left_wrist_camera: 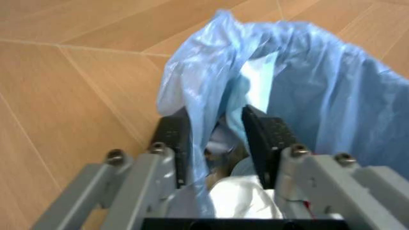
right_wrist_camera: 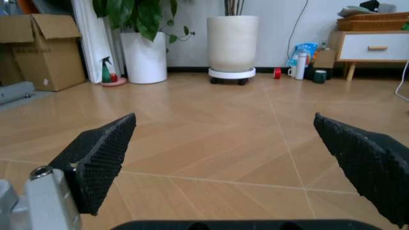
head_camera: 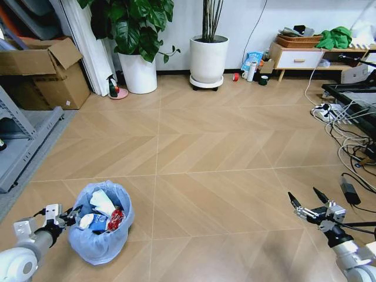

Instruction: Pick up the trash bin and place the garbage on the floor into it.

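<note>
Blue crinkled plastic lines the trash bin (head_camera: 101, 226), which we see standing on the wooden floor (head_camera: 211, 147) directly against the left pincer (head_camera: 71, 216). That pincer is opening around the bin's bag-covered rim: in the left wrist view its two dark pads (left_wrist_camera: 174, 139) sit either side of a fold of the blue liner (left_wrist_camera: 319, 96), one outside the bin and one inside. Just beyond the left pincer, within the bin, we see the garbage (head_camera: 101, 212): crumpled white paper with small red and blue packets beside it. The right pincer (head_camera: 309, 201) hovers above bare floor, well apart from the bin, its fingers (right_wrist_camera: 102, 158) spread wide and gripping nothing. Far beyond the right pincer stand two white plant pots (right_wrist_camera: 232, 43) against the wall.
</note>
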### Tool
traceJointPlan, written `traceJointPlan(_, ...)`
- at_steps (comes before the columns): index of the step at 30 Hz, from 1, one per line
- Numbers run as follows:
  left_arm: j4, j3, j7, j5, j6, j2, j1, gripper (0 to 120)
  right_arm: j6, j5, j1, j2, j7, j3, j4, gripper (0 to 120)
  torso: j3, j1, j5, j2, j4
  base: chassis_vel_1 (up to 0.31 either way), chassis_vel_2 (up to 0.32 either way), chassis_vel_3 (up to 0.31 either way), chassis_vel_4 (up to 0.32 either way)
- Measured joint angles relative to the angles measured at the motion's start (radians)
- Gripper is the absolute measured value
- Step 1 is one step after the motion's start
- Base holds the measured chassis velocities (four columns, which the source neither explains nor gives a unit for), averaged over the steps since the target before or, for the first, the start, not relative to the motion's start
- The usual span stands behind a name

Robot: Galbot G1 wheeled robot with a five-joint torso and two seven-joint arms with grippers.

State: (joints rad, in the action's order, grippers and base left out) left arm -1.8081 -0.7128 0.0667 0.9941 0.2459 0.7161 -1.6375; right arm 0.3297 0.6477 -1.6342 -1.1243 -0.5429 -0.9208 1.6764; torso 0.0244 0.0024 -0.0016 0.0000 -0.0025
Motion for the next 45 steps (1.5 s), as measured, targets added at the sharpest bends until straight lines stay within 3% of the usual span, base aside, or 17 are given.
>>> traceJointPlan(3, -0.009, -0.002, -0.001, -0.007, -0.007, 0.000, 0.000, 41, 0.000, -0.001, -0.001, -0.001, 0.000, 0.000, 0.000, 100, 0.000, 0.000, -0.0005, 0.000, 0.0000, 0.000, 0.000, 0.000, 0.000)
traceJointPlan(8, -0.058, -0.026, -0.005, -0.058, -0.055, 0.017, -0.008, 65, 0.001, -0.007, -0.011, -0.004, 0.033, -0.006, 0.020, 100, 0.000, 0.000, -0.0003, 0.000, 0.0000, 0.000, 0.000, 0.000, 0.000)
traceJointPlan(14, -0.091, -0.041, 0.009, -0.103, -0.093, 0.022, -0.001, 79, -0.004, -0.038, -0.020, 0.000, 0.099, -0.021, 0.055, 100, 0.000, 0.000, -0.0003, 0.000, -0.0001, 0.000, 0.000, 0.000, 0.000)
traceJointPlan(18, -0.111, -0.047, 0.018, -0.109, -0.127, 0.022, 0.037, 98, 0.003, -0.070, -0.041, 0.002, 0.152, -0.040, 0.108, 100, 0.000, 0.000, -0.0004, 0.000, -0.0001, 0.000, 0.000, 0.000, 0.000)
traceJointPlan(22, -0.119, -0.046, 0.018, -0.109, -0.139, 0.025, 0.048, 100, 0.006, -0.076, -0.053, -0.004, 0.160, -0.043, 0.130, 100, 0.000, 0.000, -0.0002, 0.000, -0.0003, 0.000, 0.000, 0.000, 0.000)
traceJointPlan(26, -0.146, -0.020, 0.016, -0.115, -0.144, 0.027, 0.064, 100, 0.016, -0.035, -0.035, 0.042, 0.160, -0.002, 0.155, 100, 0.000, 0.000, -0.0004, 0.000, -0.0003, 0.000, 0.000, 0.000, 0.000)
traceJointPlan(28, -0.158, 0.033, 0.016, -0.128, -0.150, 0.037, 0.099, 100, 0.045, 0.009, 0.043, 0.073, 0.168, 0.082, 0.146, 100, 0.000, 0.000, -0.0006, 0.000, 0.0001, 0.000, 0.000, 0.000, 0.000)
traceJointPlan(34, -0.154, 0.118, 0.006, -0.178, -0.171, 0.082, 0.144, 100, 0.083, 0.066, 0.157, 0.053, 0.174, 0.237, 0.095, 100, 0.000, 0.000, 0.0001, 0.000, 0.0003, 0.000, 0.000, 0.000, 0.000)
traceJointPlan(39, -0.114, 0.155, -0.049, -0.251, -0.203, 0.206, 0.169, 100, 0.100, 0.053, 0.220, -0.080, 0.140, 0.321, 0.037, 100, 0.000, 0.000, -0.0003, 0.000, -0.0002, 0.000, 0.000, 0.000, 0.000)
traceJointPlan(45, -0.086, 0.135, -0.090, -0.314, -0.221, 0.291, 0.187, 100, 0.091, 0.033, 0.260, -0.174, 0.118, 0.333, 0.022, 100, 0.000, 0.000, -0.0003, 0.000, -0.0001, 0.000, 0.000, 0.000, 0.000)
